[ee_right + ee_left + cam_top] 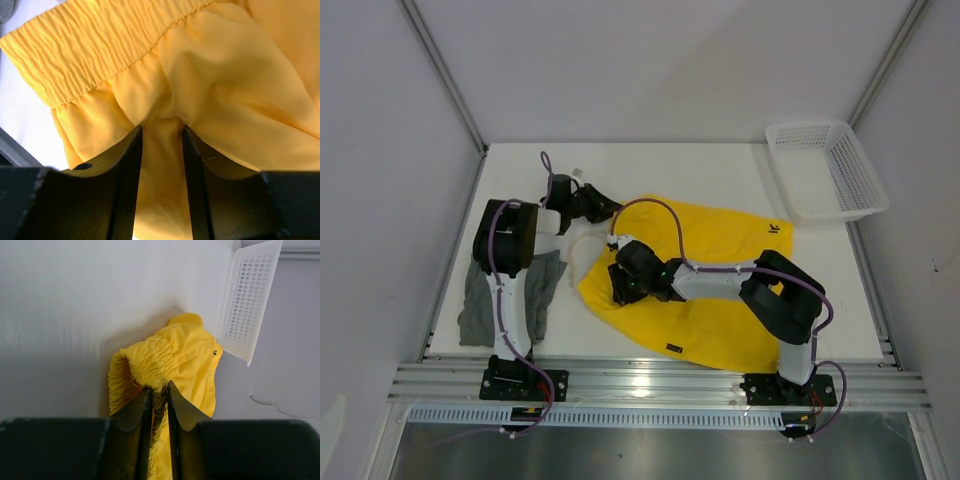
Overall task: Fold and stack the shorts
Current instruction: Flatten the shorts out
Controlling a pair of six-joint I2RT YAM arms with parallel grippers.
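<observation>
Yellow shorts [725,310] lay rumpled at centre of table [650,170], elastic waistband [150,357] gathered. Left gripper [159,390] pinched it; right gripper [161,131] nipped a cloth fold. Grey shorts [475,305] lay crumpled at left edge.

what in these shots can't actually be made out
- Dark grey cloth shorts: top view, the left arm lies across them, hiding how they are folded.
- Small dark tags on the bright yellow cloth shorts: top view, too small to read.
- Right gripper: right wrist view, yellow cloth fills the gap between its fingers; a firm grip is unclear.
- White plastic mesh basket: left wrist view, cut off by the top edge.
</observation>
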